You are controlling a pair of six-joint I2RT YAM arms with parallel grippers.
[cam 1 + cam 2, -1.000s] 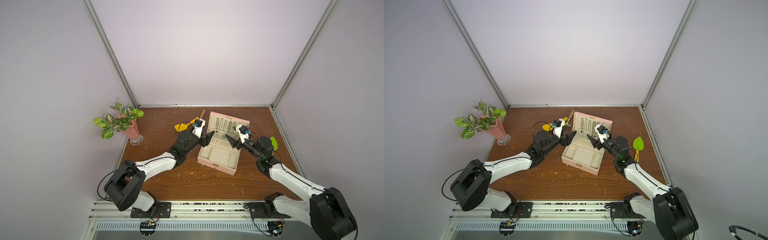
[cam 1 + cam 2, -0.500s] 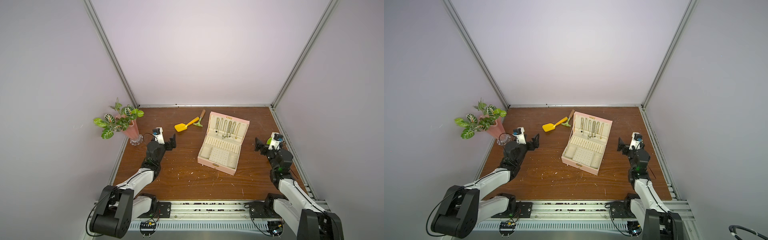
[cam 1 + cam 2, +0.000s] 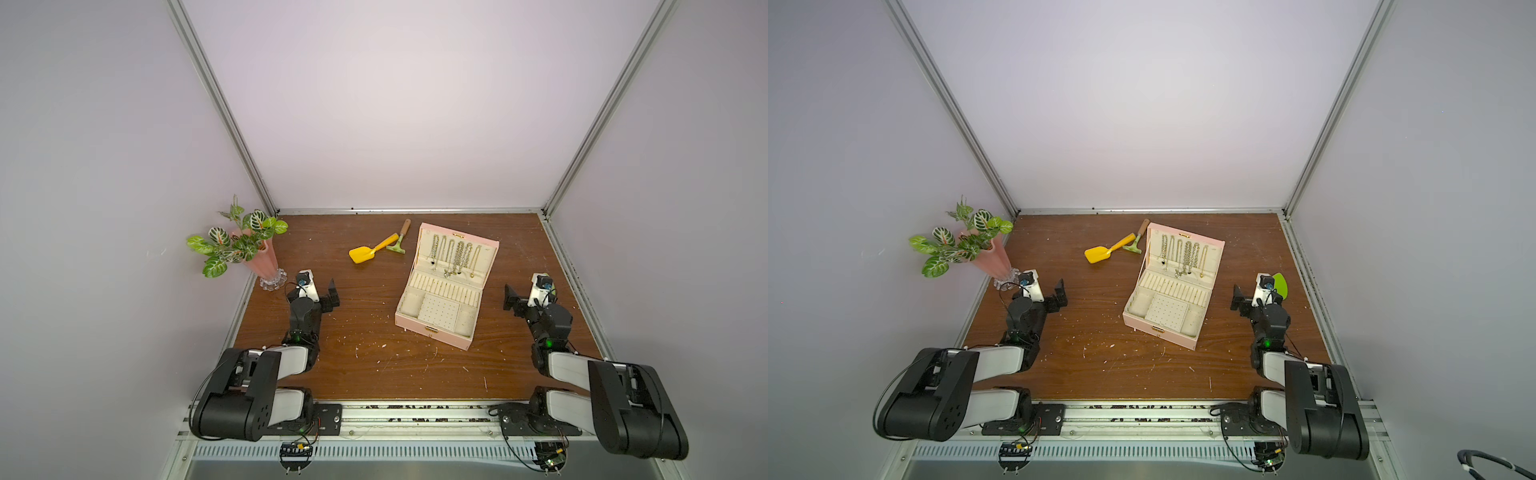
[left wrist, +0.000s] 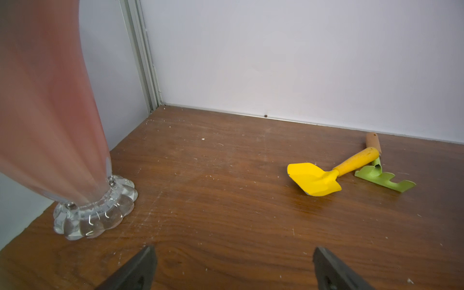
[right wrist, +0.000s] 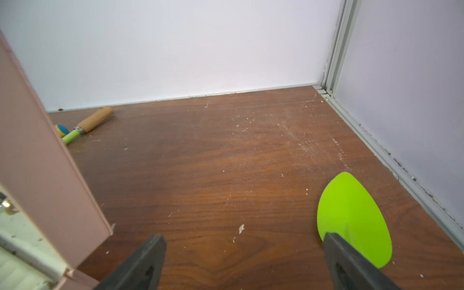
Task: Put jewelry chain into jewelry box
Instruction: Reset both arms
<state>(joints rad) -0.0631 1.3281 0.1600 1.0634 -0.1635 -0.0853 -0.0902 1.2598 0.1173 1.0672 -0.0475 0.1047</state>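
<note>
The left gripper (image 4: 233, 251) and right gripper (image 5: 243, 238) are parked wide open, empty, chains (image 3: 455, 257) seemingly hung in the jewelry box (image 3: 436, 334).

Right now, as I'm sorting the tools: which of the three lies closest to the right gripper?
The lime-green leaf-shaped blade, just beside the right gripper; the yellow shovel and the green rake lie beyond the jewelry box.

pale lilac walls (image 3: 395, 104) box me in, aluminium posts (image 3: 223, 108) at eleven and one o'clock, scuffed brown wood tabletop (image 3: 374, 374) beneath.
</note>
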